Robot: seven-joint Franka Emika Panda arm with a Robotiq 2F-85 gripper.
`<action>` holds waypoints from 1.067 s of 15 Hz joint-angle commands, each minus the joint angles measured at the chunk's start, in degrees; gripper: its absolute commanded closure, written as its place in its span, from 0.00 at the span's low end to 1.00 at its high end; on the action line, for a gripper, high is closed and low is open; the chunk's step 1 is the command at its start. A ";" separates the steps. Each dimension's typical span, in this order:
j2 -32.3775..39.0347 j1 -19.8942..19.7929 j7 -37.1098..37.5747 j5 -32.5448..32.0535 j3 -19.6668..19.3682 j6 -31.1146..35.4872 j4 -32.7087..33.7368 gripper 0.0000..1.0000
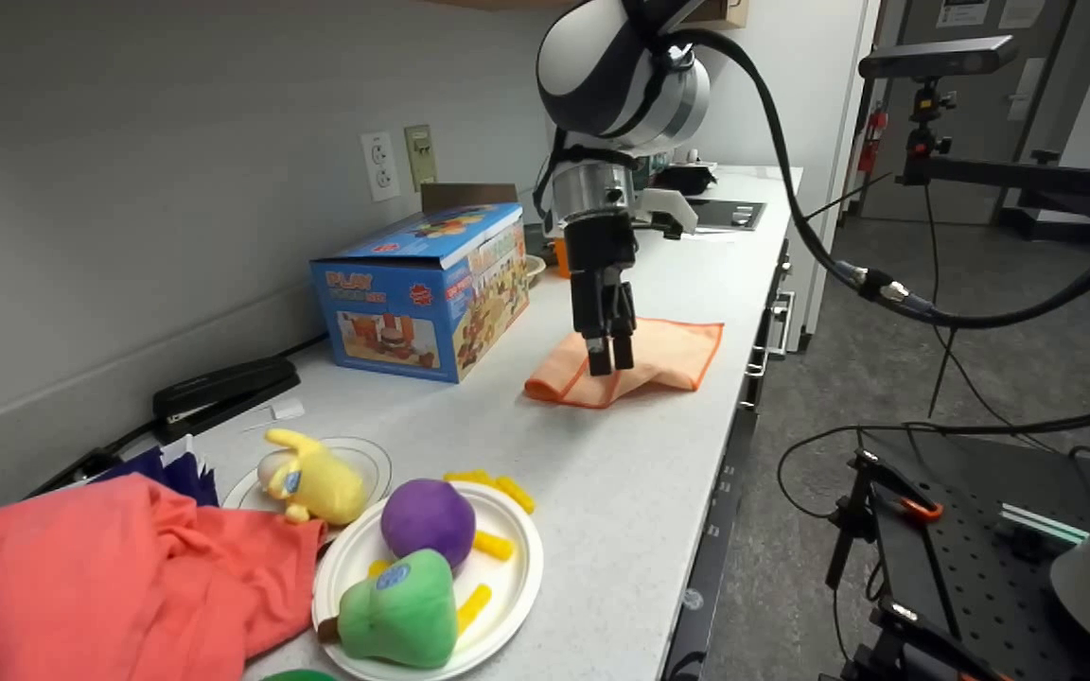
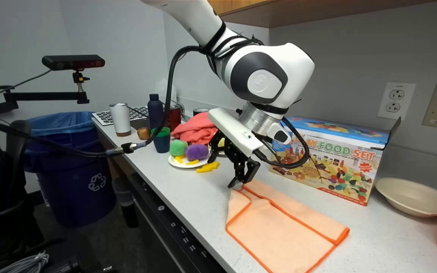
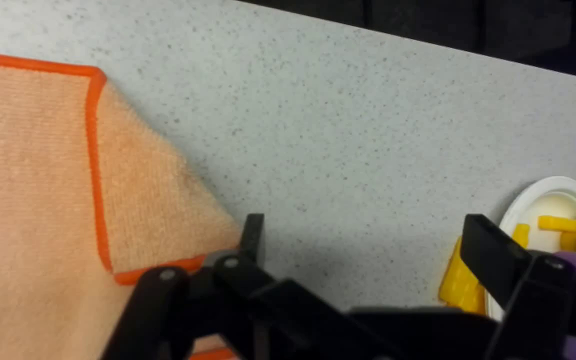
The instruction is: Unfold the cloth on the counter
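The salmon-orange cloth (image 2: pixel 283 233) lies on the speckled light desk (image 1: pixel 602 511), partly folded: in an exterior view a long flap is doubled over along its one o'clock side, the orange hem running across it. In the wrist view the cloth lies toward nine o'clock, and one corner is turned back on top of it, the slanted fold facing two o'clock. The tool (image 3: pixel 365 232) is spread wide by that corner and has hold of nothing; one finger overlaps the cloth's margin at seven o'clock, the other stands well apart at four. Whether the former touches the cloth I cannot tell.

Taking the cloth as the dial's centre in an exterior view, the blue play food box (image 1: pixel 413 293) stands at ten o'clock, a black stapler (image 1: pixel 228 388) at nine, bunched coral-red fabric (image 1: pixel 100 577) at eight. Between seven and eight sits a white plate (image 1: pixel 517 582) bearing a purple soft toy (image 1: pixel 429 520), a green toy pear (image 1: pixel 403 610) and yellow sticks (image 1: pixel 493 546).
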 commanded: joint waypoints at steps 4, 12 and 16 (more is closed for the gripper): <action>-0.02 -0.87 -1.98 -5.94 -0.27 3.02 0.43 0.00; 2.77 -0.92 -0.22 -17.05 -0.45 14.58 -4.06 0.00; 2.39 -1.53 -0.71 -16.72 -0.06 15.85 -5.29 0.00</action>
